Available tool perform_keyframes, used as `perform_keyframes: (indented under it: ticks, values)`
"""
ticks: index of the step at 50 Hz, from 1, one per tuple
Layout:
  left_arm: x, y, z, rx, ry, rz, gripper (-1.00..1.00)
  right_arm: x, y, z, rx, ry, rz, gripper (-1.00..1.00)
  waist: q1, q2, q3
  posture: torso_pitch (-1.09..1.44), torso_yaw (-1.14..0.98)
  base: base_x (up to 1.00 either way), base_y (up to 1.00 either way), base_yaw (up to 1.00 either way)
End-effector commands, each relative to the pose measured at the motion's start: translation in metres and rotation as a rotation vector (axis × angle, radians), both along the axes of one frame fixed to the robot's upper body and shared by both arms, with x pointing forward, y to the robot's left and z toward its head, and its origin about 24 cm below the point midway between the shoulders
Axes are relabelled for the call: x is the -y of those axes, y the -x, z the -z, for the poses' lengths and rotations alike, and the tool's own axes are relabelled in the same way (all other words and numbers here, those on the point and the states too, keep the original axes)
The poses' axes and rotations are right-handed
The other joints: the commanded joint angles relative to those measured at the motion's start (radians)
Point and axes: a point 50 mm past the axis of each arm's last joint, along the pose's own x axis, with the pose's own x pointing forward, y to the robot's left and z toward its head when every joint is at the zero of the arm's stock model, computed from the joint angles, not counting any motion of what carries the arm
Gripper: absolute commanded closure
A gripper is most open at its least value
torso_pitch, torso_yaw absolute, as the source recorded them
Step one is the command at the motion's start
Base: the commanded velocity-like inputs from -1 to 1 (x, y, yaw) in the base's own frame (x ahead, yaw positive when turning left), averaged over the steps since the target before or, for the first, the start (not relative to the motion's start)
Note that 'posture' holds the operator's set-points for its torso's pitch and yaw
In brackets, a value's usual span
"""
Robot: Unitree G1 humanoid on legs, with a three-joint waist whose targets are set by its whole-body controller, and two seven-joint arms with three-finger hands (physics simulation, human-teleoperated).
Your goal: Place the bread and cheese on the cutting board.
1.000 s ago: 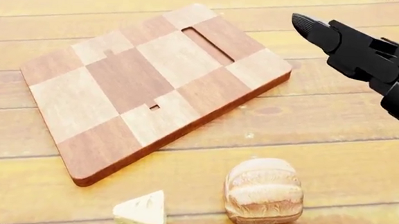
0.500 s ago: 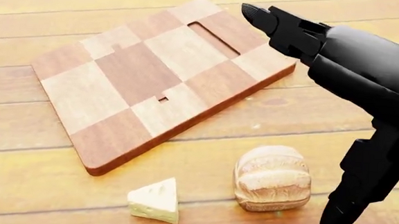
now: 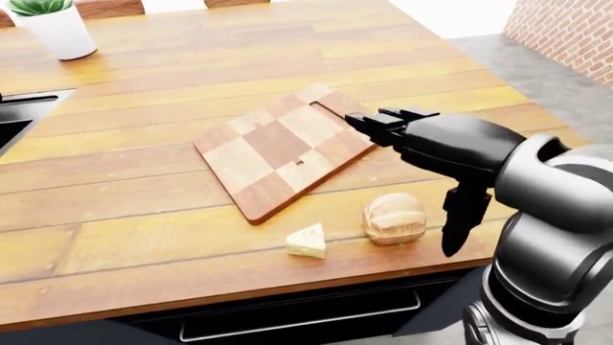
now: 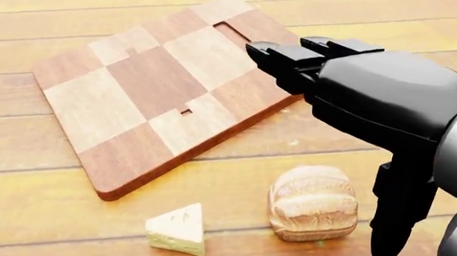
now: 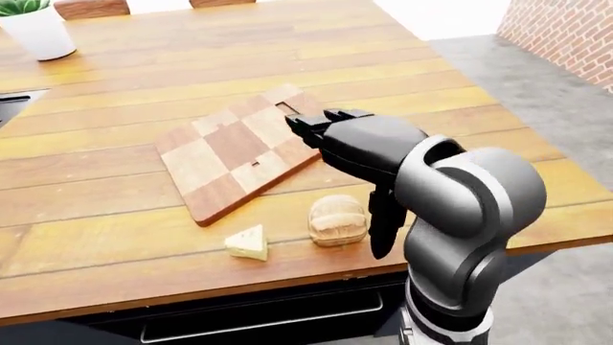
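black right hand [image 4: 349, 105] open, empty, above bread [image 4: 312, 203].

You're looking at a plank counter [image 3: 192, 65] lit warm and even; a white pot [image 3: 60, 30] with a green plant stands at the left-eye view's top left; a black sink [image 3: 14, 115] cuts its left edge; grey floor [image 3: 537, 65] and a brick wall [image 3: 565, 29] fill the top right.

Plank wooden table [image 3: 144, 215] carries: checkered wooden cutting board [image 4: 151, 81]; round crusty bread loaf [image 4: 311, 203]; pale cheese wedge [image 4: 178, 227]; white plant pot [image 3: 60, 30].
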Motion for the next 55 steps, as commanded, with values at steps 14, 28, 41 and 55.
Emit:
perform_keyframes:
  ticks: [14,28,41,55]
  values:
    - [0.002,0.007,-0.006,0.06,-0.019,-0.009,-1.0,-0.007,0.002,-0.009,-0.069,0.108,-0.071,-1.0,-0.001,0.003,-0.019,0.0,0.0,0.0,0.0,0.0]
    - [0.0,0.009,-0.004,0.059,-0.014,-0.01,-1.0,-0.02,-0.005,0.003,-0.12,0.145,-0.113,-1.0,-0.004,0.007,-0.016,0.0,0.0,0.0,0.0,0.0]
    - [0.0,0.008,-0.005,0.061,-0.01,-0.01,-1.0,-0.023,-0.008,0.016,-0.126,0.195,-0.129,-1.0,-0.007,0.011,-0.019,0.0,0.0,0.0,0.0,0.0]
    - [0.0,0.009,-0.001,0.057,-0.01,-0.012,-1.0,-0.021,-0.009,0.025,-0.137,0.212,-0.129,0.38,-0.007,0.011,-0.021,0.0,0.0,0.0,0.0,0.0]
